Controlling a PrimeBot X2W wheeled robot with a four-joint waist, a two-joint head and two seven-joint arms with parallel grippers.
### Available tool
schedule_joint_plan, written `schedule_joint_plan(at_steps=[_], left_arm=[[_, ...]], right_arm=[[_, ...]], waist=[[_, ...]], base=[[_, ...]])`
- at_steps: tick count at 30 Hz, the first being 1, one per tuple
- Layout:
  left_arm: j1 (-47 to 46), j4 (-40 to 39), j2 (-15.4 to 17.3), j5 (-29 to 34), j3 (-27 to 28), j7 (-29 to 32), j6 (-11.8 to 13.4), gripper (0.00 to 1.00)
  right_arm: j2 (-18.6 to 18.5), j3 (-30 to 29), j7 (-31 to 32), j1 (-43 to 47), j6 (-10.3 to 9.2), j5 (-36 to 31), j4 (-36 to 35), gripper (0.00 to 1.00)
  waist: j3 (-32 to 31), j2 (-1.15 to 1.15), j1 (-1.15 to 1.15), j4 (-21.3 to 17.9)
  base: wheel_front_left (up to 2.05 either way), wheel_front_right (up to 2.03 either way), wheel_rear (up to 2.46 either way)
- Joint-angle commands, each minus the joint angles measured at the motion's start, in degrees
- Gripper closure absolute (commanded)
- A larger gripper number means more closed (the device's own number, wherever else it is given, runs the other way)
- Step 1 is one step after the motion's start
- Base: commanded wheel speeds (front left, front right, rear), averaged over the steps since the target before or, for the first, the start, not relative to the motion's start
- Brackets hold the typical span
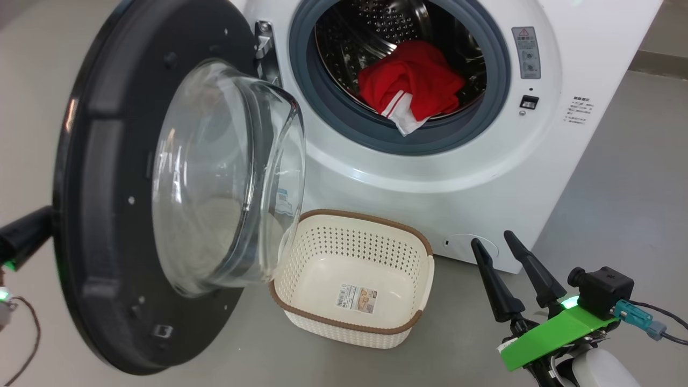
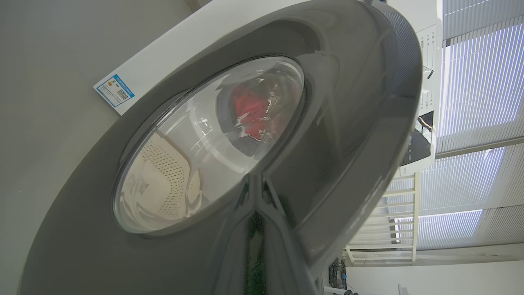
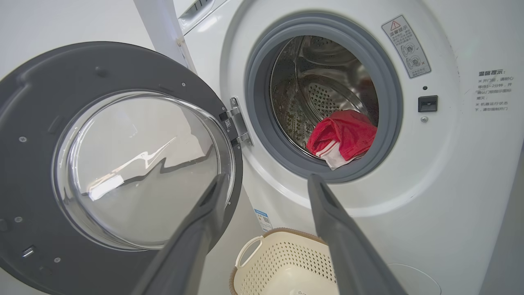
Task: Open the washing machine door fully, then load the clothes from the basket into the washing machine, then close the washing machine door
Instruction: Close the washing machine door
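"Since the clothes point(image 1: 411, 86) droop over the gasket point(image 1: 355, 129) at 6 o'clock of the drum mouth, won't the washing machine door point(image 1: 107, 161) pinch them?"

"Yep, probably. Left jaws pressed together behind it, right jaws spread, idle."

The washing machine door point(image 1: 107, 134) hid one corner of the basket point(image 1: 355, 242); its label sticker's point(image 1: 357, 296) print was unreadably small.

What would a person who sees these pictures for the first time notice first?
The washing machine door, black-rimmed with a clear domed glass, stands wide open on the left of the head view. Red clothes with a white striped part lie in the steel drum, near its front. Below, on the floor before the washing machine, the cream basket sits empty but for its label.
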Motion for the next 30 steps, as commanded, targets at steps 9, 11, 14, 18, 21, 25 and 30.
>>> schedule_joint_plan(at_steps=[9,11,14,18,21,25,30], left_arm=[[1.4,-7.2,0.1,-1.6,-0.9,3.4,1.0,1.0],[1.5,-8.1,-0.3,-2.0,-1.1,3.8,1.2,1.0],[1.5,-9.4,-1.2,-2.3,-1.5,3.8,1.5,1.0],[1.7,-11.1,-2.3,-2.6,-2.2,4.1,2.0,1.0],[1.9,-11.9,-2.7,-2.7,-2.6,4.3,2.1,1.0],[2.1,-13.2,-3.5,-2.7,-3.1,4.2,2.1,1.0],[2.3,-14.0,-4.5,-2.5,-3.8,3.6,1.8,1.0]], right_arm=[[0.1,0.9,-0.3,0.0,0.09,-0.2,-1.4,0.0],[0.1,0.9,-0.3,-0.1,0.09,-0.2,-1.4,0.0],[0.1,0.8,-0.3,-0.3,0.09,-0.1,-1.4,0.0],[0.0,0.5,-0.3,-0.4,0.09,-0.1,-1.4,0.0],[0.0,0.4,-0.3,-0.3,0.09,-0.1,-1.4,0.0],[0.1,0.4,-0.3,-0.5,0.09,-0.1,-1.4,0.0],[0.2,0.3,-0.3,-0.8,0.09,-0.2,-1.6,0.0]], waist=[[0.3,0.0,0.0,-2.3],[0.4,0.0,0.0,-2.9],[0.5,0.0,0.0,-3.8],[0.5,0.0,0.0,-5.1],[0.5,0.0,0.0,-5.7],[0.7,0.0,0.0,-7.1],[1.2,0.0,0.0,-9.0]], base=[[0.0,0.0,0.0],[0.0,0.0,0.0],[0.0,0.0,0.0],[0.0,0.0,0.0],[0.0,0.0,0.0],[0.0,0.0,0.0],[0.0,0.0,0.0]])
